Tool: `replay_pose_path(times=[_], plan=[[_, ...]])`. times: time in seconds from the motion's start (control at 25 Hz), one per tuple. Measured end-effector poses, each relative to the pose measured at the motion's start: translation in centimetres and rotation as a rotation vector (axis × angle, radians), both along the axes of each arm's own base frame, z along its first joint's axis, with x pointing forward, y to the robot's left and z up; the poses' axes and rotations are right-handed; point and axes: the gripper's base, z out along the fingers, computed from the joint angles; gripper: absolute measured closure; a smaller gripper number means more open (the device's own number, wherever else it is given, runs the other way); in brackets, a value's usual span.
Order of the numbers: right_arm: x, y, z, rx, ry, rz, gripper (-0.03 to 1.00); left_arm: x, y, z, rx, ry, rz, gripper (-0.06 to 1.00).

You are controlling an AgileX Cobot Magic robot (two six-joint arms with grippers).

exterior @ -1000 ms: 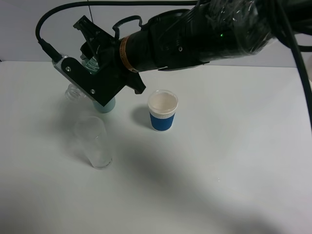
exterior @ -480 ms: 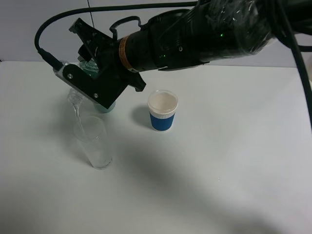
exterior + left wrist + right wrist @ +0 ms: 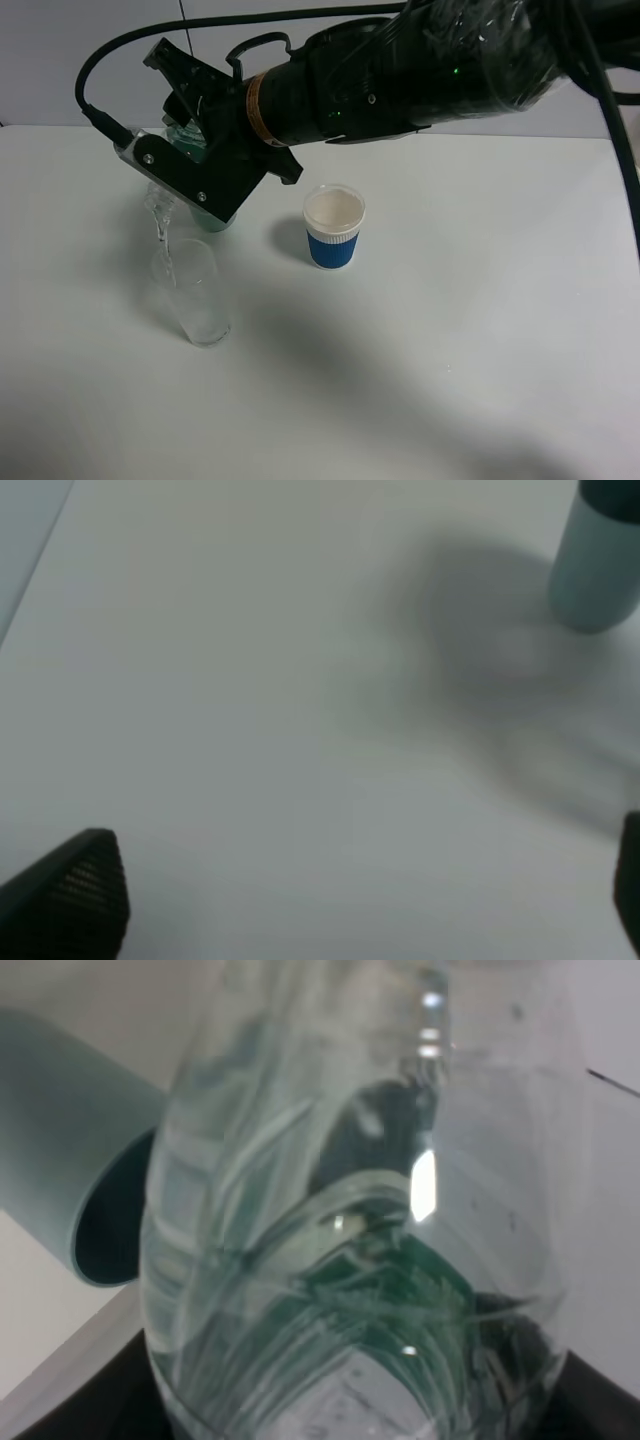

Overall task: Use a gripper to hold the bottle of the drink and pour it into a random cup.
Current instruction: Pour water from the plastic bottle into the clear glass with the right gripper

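My right gripper [image 3: 185, 160] reaches across to the left and is shut on the bottle of the drink [image 3: 157, 196], which is tipped neck-down. The bottle's green label and clear ribbed body fill the right wrist view [image 3: 350, 1260]. A thin clear stream runs from its neck into the tall clear glass cup [image 3: 195, 295] standing just below it. My left gripper [image 3: 350, 900] is open and empty, with its black fingertips [image 3: 75, 885] at the frame's corners over bare table. It is out of the exterior view.
A teal opaque cup [image 3: 216, 217] stands right behind the right gripper and shows in the left wrist view [image 3: 595, 560] and the right wrist view [image 3: 70, 1170]. A white paper cup with a blue band [image 3: 334, 228] stands to the right on the white table [image 3: 450, 330].
The right gripper has tipped the bottle further neck-down. A stream of liquid now runs into the clear glass, where a second ago none did.
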Motion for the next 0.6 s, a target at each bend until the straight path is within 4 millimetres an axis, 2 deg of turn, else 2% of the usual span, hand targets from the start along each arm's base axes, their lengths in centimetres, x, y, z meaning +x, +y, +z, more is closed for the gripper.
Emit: replay_pose_path(times=[0.6], plan=[[0.15, -0.18, -0.08, -0.034, -0.026, -0.007, 0.42, 0.0, -0.01, 0.0, -0.001, 0.0, -0.001, -0.04]])
